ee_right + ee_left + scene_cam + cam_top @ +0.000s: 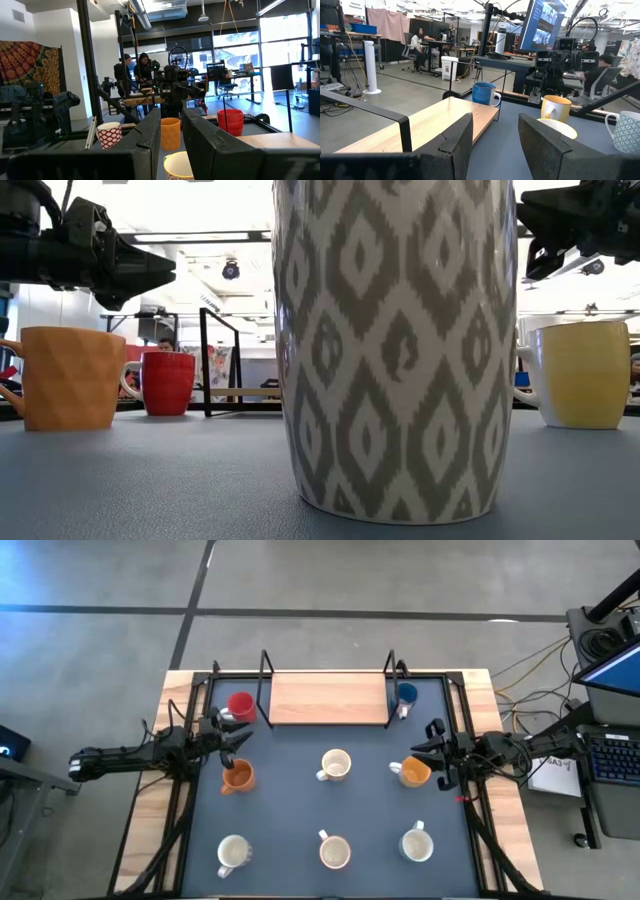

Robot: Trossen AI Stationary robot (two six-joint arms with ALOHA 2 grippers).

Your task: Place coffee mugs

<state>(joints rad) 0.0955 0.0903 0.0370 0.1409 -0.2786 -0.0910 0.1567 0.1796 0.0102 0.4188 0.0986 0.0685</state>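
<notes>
Eight mugs: all stand upright on the table [290, 815], none on the wooden shelf [328, 698] at the 12 o'clock edge.
Left column: red mug [241, 705] beside the shelf's left end; left orange mug [237, 776] in mid-row; a white mug [233, 855] at the near edge.
Left pincer [236, 737]: released, jaws part open and empty, pointing to 3 o'clock. It hovers between the red mug at its 12 o'clock and the left orange mug at its 6 o'clock, both near, neither touched.
Centre column: two white mugs, one mid-table [335, 766], one at the near edge [334, 852].
Right column: blue mug [406, 695] by the shelf's right end; right orange mug [415, 772]; a patterned white mug [416, 844] at the near edge.
Right pincer [432, 748]: jaws narrowly parted, nothing between them, pointing to 9 o'clock.
Governing relation: the right orange mug lies just beside the right pincer, at about its 7 o'clock and lower, handle turned to 9 o'clock.
Judgement: the right arm is the nearer to that mug. A grasp would call for a short shift towards 6 o'clock, a descent, and wider jaws.
</notes>
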